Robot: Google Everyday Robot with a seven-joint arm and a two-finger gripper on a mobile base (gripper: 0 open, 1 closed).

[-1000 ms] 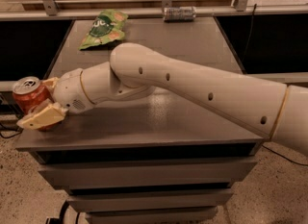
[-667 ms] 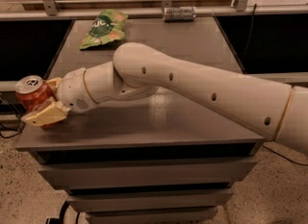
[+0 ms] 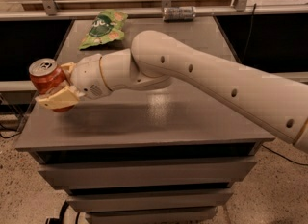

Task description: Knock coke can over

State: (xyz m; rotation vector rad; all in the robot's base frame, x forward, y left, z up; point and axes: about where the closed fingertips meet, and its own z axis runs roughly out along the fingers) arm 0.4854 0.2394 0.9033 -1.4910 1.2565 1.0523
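The gripper (image 3: pixel 52 84) is clamped on the coke can (image 3: pixel 45 75) at the left edge of the table (image 3: pixel 159 117), one finger in front and one behind. Since the earlier frame, both have shifted upward and inward over the table. The can leans top-outward.

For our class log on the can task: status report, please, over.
Hand at left edge of table, against coke can. Can tilted, not yet down. Green snack bag and silver can far back, out of the way.

Red coke can (image 3: pixel 44 75) in cream end effector (image 3: pixel 53 85); green bag (image 3: pixel 102 27)
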